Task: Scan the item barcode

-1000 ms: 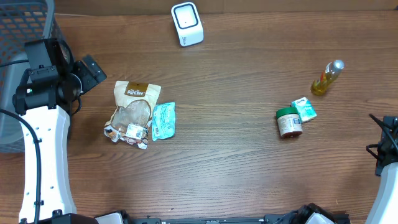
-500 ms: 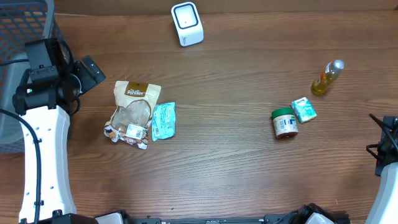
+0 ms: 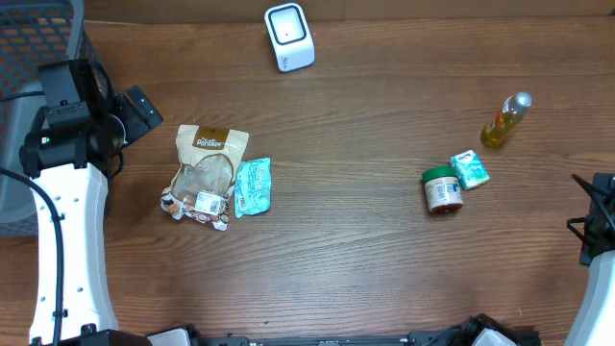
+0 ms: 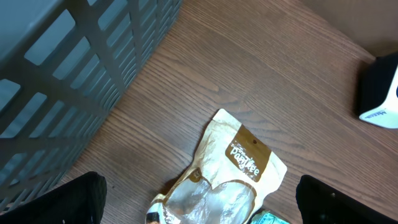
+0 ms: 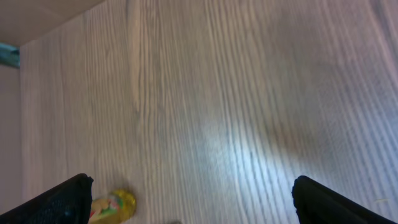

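Overhead, the brown wooden table (image 3: 365, 269) has a grey mesh basket (image 3: 29, 58) at its far left. The left gripper (image 4: 199, 199) and right gripper (image 5: 193, 199) both gape wide, holding nothing. The tan snack pouch (image 3: 207, 173) lies flat (teal sachet (image 3: 253, 185) just beside it), well apart from the white box-shaped scanner (image 3: 289, 37).

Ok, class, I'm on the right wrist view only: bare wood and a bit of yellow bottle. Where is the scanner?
Observer: The scanner stands at the table's far edge, near the middle.
Operator: What lies nearest that bottle?
Observer: A jar on its side, beside a small carton, both just nearer than the bottle.
Operator: Anything on the left?
Observer: A pouch and a teal packet, side by side.
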Tool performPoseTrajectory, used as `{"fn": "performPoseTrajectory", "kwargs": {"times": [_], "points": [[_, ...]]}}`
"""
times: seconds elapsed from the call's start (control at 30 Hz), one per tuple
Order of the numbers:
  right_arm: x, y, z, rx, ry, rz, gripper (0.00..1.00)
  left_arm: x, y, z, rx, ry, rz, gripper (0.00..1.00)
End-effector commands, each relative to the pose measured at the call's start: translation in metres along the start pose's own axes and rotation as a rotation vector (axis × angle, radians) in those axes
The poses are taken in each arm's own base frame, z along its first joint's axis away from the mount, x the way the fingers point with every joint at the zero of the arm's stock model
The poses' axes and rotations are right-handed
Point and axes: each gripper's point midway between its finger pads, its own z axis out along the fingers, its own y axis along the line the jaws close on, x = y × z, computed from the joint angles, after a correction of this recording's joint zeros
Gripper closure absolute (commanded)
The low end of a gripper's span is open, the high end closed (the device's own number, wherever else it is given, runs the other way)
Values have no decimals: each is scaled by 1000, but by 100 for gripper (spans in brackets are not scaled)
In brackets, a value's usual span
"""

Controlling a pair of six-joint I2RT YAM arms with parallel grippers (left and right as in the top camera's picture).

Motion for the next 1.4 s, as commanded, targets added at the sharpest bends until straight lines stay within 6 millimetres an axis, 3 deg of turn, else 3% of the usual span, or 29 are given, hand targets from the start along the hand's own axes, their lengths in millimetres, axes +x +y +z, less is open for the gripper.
{"fn": "performPoseTrajectory", "kwargs": {"times": [0.0, 0.1, 0.2, 0.3, 0.4, 0.53, 0.83, 0.97, 1.1, 1.23, 1.27, 1.37], "points": [[22, 5, -1, -41, 130, -4, 0, -9, -1, -7, -3, -32, 15, 0], [66, -6, -12, -49, 372, -138, 0, -9, -1, -7, -3, -32, 15, 0], [77, 6, -17, -135, 426, -247, 16, -9, -1, -7, -3, -32, 15, 0], [86, 19, -23, -241, 455, -409, 19, -9, -1, -7, -3, -32, 15, 0], [113, 30, -37, -375, 525, -646, 40, -9, -1, -7, -3, -32, 15, 0], [151, 30, -51, -432, 604, -841, 44, -9, -1, -7, -3, -32, 15, 1], [287, 19, -96, -584, 836, -1313, 42, -9, -1, -7, -3, -32, 15, 0], [356, 7, -116, -613, 931, -1378, 31, -9, -1, -7, -3, -32, 15, 0], [431, -12, -135, -681, 1008, -1447, 27, -9, -1, -7, -3, -32, 15, 0], [499, -30, -152, -801, 1064, -1489, 32, -9, -1, -7, -3, -32, 15, 0], [523, -34, -158, -872, 1076, -1502, 37, -9, -1, -7, -3, -32, 15, 0], [553, -37, -158, -952, 1058, -1508, 40, -9, -1, -7, -3, -32, 15, 0]]}}
